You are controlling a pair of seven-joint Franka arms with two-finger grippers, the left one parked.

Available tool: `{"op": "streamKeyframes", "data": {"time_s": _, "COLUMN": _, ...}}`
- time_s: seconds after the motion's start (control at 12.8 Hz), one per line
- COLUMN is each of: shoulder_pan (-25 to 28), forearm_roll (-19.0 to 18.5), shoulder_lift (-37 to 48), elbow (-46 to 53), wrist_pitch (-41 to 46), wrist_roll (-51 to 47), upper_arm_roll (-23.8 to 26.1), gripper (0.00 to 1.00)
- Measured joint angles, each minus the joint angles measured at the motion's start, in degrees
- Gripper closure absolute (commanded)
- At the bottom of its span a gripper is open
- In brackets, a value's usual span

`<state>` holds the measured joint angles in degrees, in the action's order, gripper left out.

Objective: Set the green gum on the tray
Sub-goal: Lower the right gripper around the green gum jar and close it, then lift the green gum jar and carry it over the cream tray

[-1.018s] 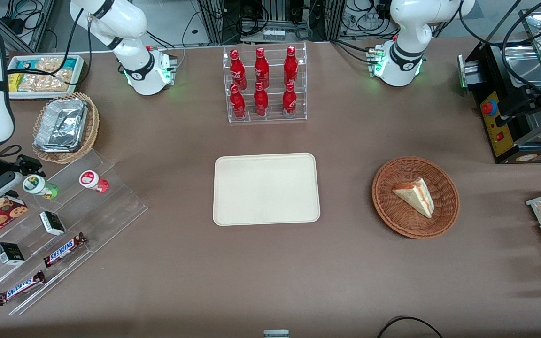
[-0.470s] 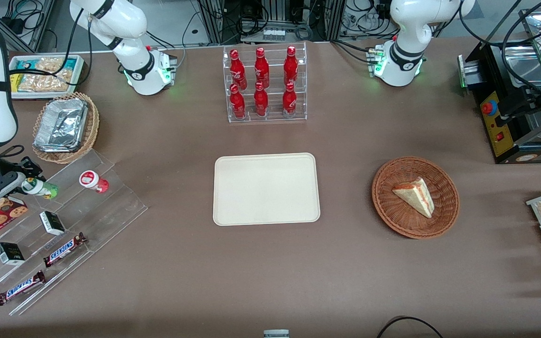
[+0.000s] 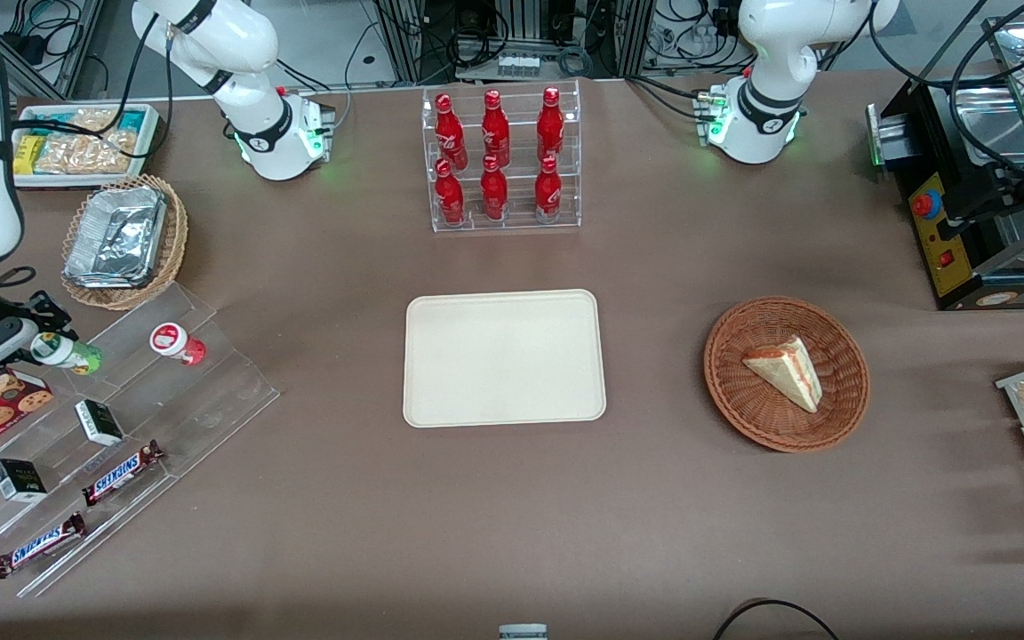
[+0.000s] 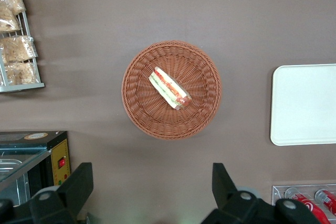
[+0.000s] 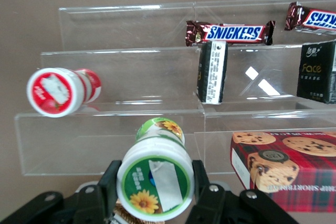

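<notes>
Gripper: black two-finger gripper, at the clear acrylic stepped rack, fingers pinching the gum bottle's lid end.
Green gum: small light-green cylindrical bottle with white round lid, standing upright at the rack's uppermost step, beside the red-bodied small bottle.
Tray: flat cream-beige rectangular tray, well apart from the rack, toward the parked arm's end.

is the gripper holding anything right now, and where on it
Yes. The gripper, over the clear stepped rack, is shut on the green gum, with its jaws pressing opposite sides of the white lid end.
</notes>
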<state>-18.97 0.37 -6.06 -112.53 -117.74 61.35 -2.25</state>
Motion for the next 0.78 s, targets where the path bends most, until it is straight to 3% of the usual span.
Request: {"op": "streamKeyframes", "data": {"time_s": 0.78, "shoulder_pan": 6.4, "forearm_roll": 0.0, "shoulder_lift": 3.4, "elbow": 3.8, "wrist_pitch": 10.3, "wrist_roll": -11.5, "upper_arm_roll": 0.8, "gripper": 1.0}}
